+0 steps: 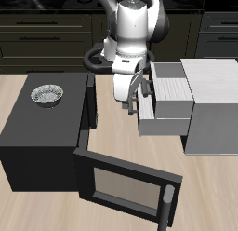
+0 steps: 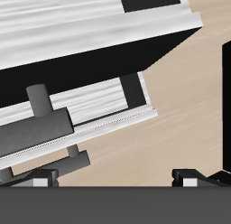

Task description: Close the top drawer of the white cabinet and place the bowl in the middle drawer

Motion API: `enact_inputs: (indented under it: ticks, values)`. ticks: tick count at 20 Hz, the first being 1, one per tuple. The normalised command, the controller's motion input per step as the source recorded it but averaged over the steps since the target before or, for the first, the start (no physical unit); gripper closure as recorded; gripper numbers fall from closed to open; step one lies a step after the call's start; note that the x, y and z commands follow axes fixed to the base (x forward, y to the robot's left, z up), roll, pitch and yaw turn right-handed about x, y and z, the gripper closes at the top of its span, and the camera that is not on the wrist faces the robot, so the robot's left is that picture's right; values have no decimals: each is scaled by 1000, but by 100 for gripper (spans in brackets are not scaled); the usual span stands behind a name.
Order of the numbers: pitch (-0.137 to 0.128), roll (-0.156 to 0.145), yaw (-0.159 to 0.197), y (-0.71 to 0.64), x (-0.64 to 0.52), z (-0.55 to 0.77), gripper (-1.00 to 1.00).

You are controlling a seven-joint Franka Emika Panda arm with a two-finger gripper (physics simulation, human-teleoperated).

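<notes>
White rounded arm [image 1: 130, 34] segments with black joint bands, light grey gripper [image 1: 133, 102] body, dark finger pads, pale fingertips [image 2: 41, 180] beside the white cabinet [image 1: 209, 109]

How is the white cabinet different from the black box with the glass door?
The white cabinet is pale grey-white; the black box is dark. The cabinet has a drawer, the top drawer, pulled out toward the gripper; the box has a hinged glass door swung wide open. The bowl sits on top of the box; nothing shows on top of the cabinet. Both are boxy, similar in size, and stand on the table.
</notes>
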Motion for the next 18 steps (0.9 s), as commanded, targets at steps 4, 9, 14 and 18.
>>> enact_inputs:
  ticks: [4, 9, 14, 18]
  values:
    - [-4, 42, 11, 165, 57, -100, -100]
    - [-25, 32, 6, 194, 58, 2, -100]
    - [-34, 34, 6, 210, 38, 64, -100]
    - [-24, 62, 39, 219, 20, -108, -100]
